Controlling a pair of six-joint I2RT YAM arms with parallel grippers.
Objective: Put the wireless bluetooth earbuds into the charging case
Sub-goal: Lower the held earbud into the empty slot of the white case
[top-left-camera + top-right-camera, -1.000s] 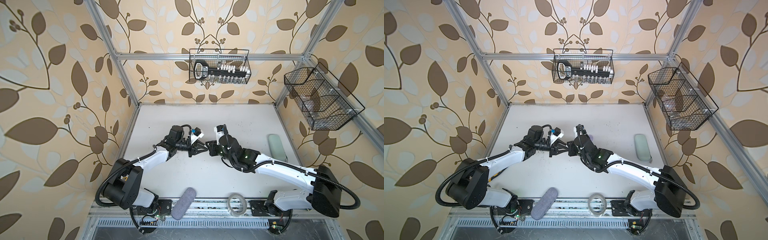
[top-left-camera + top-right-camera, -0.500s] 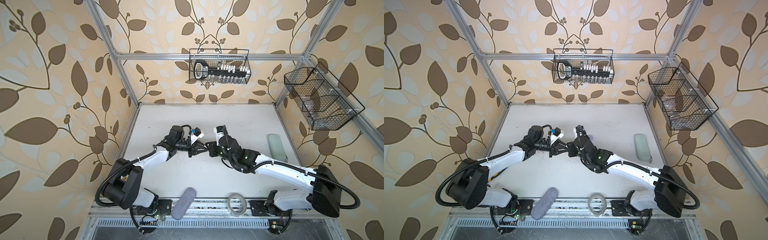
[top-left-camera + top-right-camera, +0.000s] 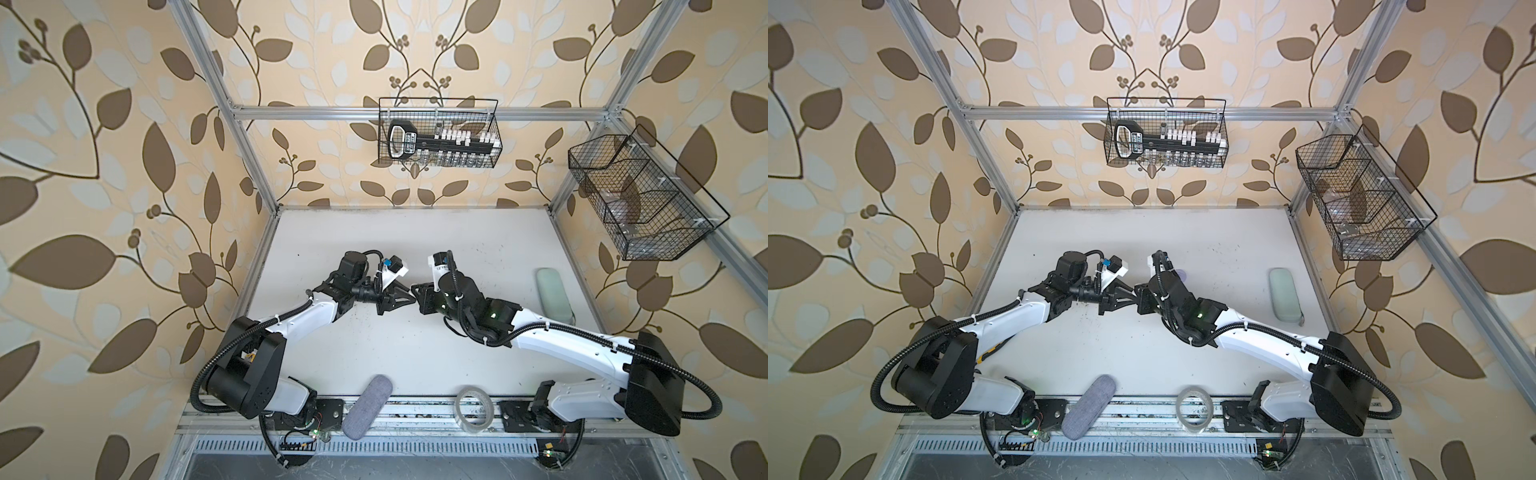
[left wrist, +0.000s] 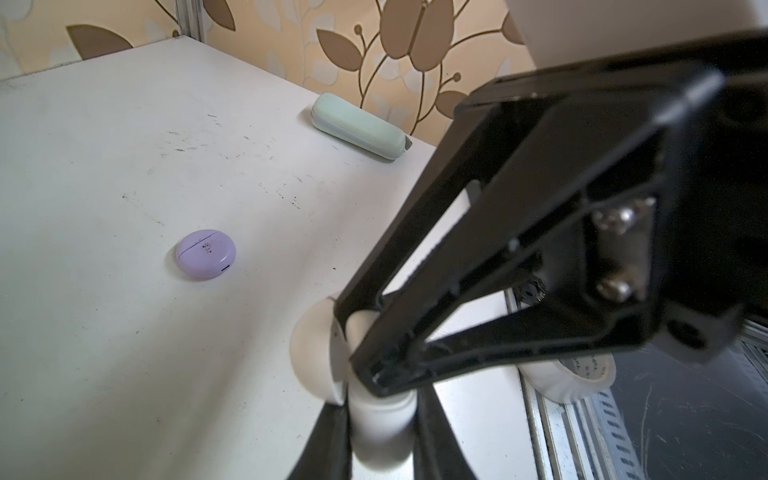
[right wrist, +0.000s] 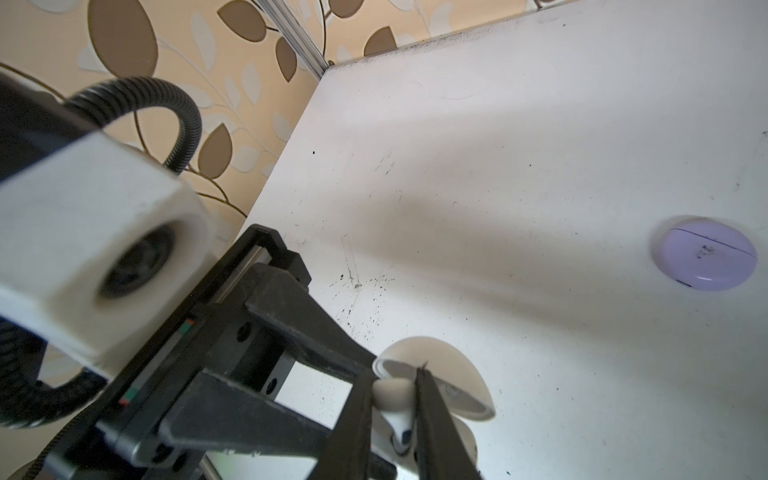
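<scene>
My left gripper (image 4: 380, 419) is shut on the base of a white charging case (image 4: 382, 436), held above the table with its lid (image 4: 316, 353) swung open. My right gripper (image 5: 395, 415) is shut on a white earbud (image 5: 392, 397), its stem pointing at the base just under the open lid (image 5: 436, 361). In both top views the two grippers (image 3: 410, 300) (image 3: 415, 289) meet tip to tip over the table's middle, and the case and earbud are hidden there. A closed lilac case (image 4: 205, 254) (image 5: 704, 253) lies on the table behind them. No other earbuds show.
A mint-green oblong case (image 3: 552, 295) lies by the right wall. A grey fabric case (image 3: 368, 405) and a tape roll (image 3: 473, 405) sit at the front edge. Wire baskets hang on the back wall (image 3: 438, 133) and the right wall (image 3: 640, 195).
</scene>
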